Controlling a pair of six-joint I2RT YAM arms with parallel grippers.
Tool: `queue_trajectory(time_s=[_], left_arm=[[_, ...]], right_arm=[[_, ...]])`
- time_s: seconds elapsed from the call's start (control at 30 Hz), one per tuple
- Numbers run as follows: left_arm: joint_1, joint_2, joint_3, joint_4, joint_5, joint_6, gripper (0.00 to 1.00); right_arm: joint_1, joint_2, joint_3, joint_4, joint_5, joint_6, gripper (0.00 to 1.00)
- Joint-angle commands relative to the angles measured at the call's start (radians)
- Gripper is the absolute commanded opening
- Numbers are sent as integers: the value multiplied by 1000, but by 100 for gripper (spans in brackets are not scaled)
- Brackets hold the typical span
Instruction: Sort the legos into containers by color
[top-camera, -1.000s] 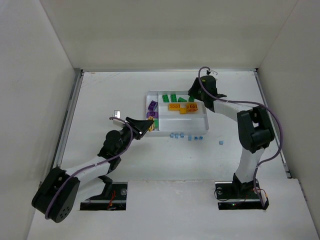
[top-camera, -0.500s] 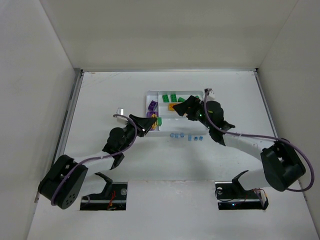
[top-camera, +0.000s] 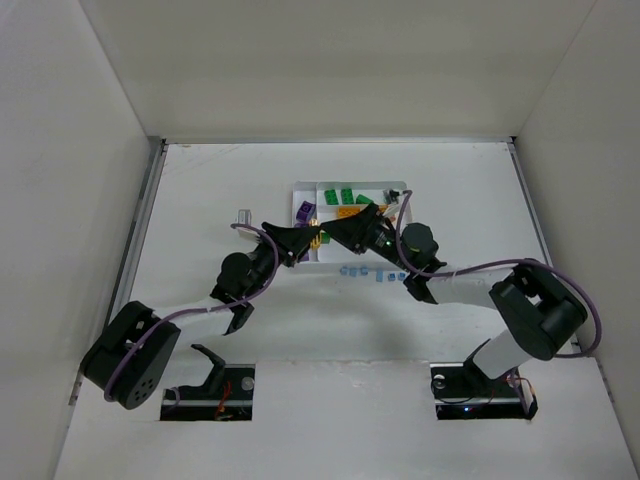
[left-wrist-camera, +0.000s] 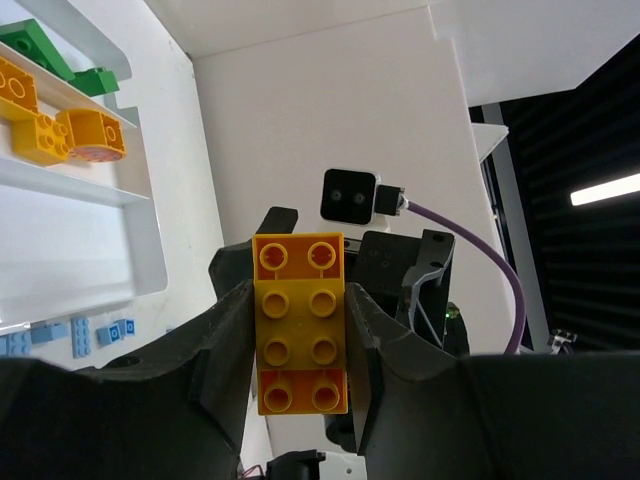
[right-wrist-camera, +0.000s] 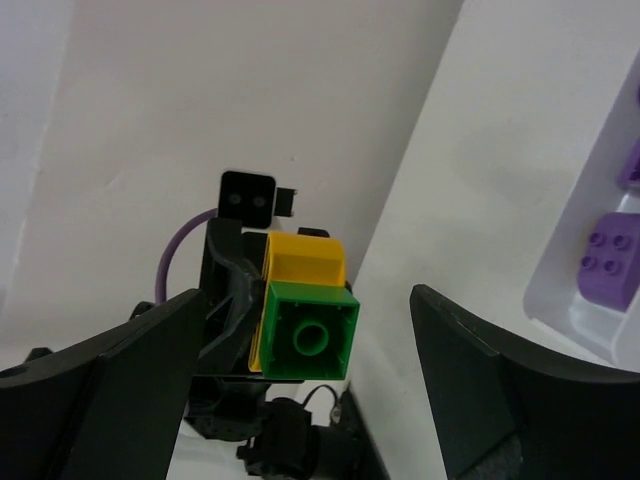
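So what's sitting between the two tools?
A yellow stack with a green brick on its end, gripped by the left tool and facing the open right tool; the right wrist view shows it.

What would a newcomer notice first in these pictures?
The left gripper and right gripper meet nose to nose by the left end of the white tray. The left one clamps a yellow-orange brick stack with a green brick on its end. The right one faces it, jaws wide open.
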Motion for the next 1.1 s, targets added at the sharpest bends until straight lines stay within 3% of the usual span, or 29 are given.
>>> queue_trajectory(time_s=[0.0, 0.17, 0.67, 1.07], left_arm=[[-4, -31, 27, 100, -12, -9, 15], [-2, -29, 29, 103, -23, -11, 15], [12, -28, 27, 110, -18, -11, 15], [142, -83, -43, 76, 57, -9, 15]], right_arm=[[16, 27, 7, 185, -48, 73, 84], [16, 45, -12, 245, -49, 119, 66], [8, 59, -12, 234, -49, 143, 39], [-135, -57, -71, 119, -80, 98, 36]])
